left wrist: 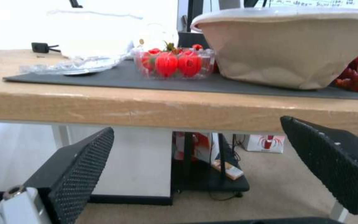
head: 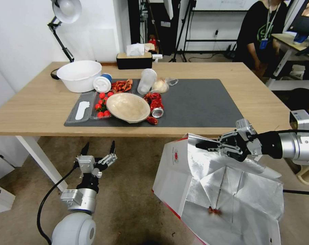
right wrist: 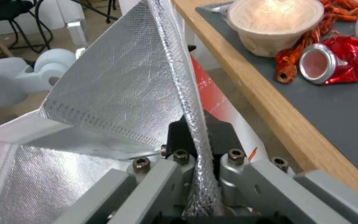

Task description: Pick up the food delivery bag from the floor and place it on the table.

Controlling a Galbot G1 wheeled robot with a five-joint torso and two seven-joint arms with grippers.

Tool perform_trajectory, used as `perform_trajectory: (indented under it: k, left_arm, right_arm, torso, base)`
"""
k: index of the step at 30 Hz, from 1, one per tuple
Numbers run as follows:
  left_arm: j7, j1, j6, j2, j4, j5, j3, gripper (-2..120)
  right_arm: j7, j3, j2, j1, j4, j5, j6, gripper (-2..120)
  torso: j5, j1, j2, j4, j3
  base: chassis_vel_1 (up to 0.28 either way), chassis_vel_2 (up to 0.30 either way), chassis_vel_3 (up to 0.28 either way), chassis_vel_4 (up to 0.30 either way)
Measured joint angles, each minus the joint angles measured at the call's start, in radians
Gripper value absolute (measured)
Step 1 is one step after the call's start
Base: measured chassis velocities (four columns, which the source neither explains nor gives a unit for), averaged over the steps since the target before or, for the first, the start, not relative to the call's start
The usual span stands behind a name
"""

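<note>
The food delivery bag [head: 181,177] is white with a red logo and a silver foil lining. It hangs open just below the table's front edge at the right. My right gripper [head: 209,145] is shut on the bag's upper rim. In the right wrist view the foil rim [right wrist: 187,93] runs pinched between the fingers of that gripper [right wrist: 199,140]. The table [head: 31,112] is light wood with a dark grey mat [head: 202,105]. My left gripper [head: 98,149] is open below the table's front edge, left of the bag, with nothing between its fingers [left wrist: 79,168].
On the mat stand a paper bowl [head: 128,107], a box of cherry tomatoes [head: 101,103], a can [head: 157,112], red crayfish shells and a cup. A white basin [head: 79,75] and a tissue box [head: 134,60] sit farther back. The right part of the mat is bare. A white table leg [head: 38,160] stands left.
</note>
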Motion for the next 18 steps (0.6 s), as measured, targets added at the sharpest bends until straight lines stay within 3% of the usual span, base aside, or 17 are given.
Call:
perform_trajectory:
  k: [18]
  left_arm:
    - [0.0, 0.002, -0.001, 0.001, -0.001, 0.0, 0.001, 100]
  right_arm:
    - [0.002, 0.001, -0.002, 0.0, 0.003, 0.001, 0.0, 0]
  torso:
    - [0.0, 0.034, 0.082, -0.0001, 0.048]
  base:
    - [0.0, 0.0, 0.0, 0.0]
